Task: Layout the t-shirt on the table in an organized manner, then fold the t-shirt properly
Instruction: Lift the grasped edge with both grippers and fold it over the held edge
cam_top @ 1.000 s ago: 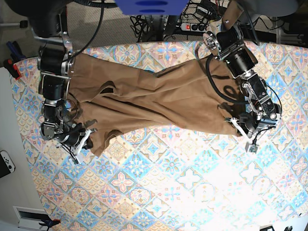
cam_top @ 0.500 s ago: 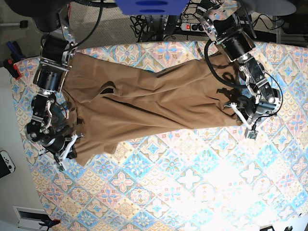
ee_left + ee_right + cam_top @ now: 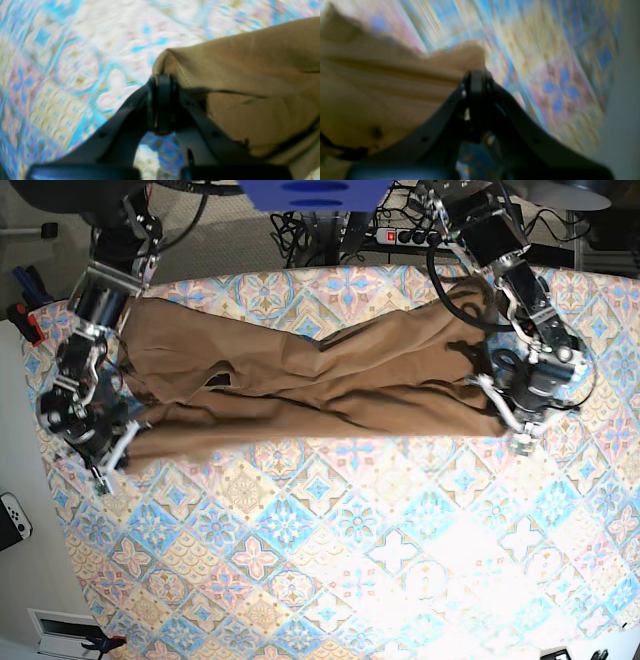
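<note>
Both grippers, left [image 3: 510,425] and right [image 3: 112,452], pinch the t-shirt [image 3: 320,385], stretched lengthwise across the table [image 3: 330,560].

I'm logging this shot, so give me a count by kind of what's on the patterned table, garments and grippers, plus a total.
T-shirt: 1
Grippers: 2, the left gripper and the right gripper, each shut on an end of the t-shirt
Total: 3, all on or over the table
</note>
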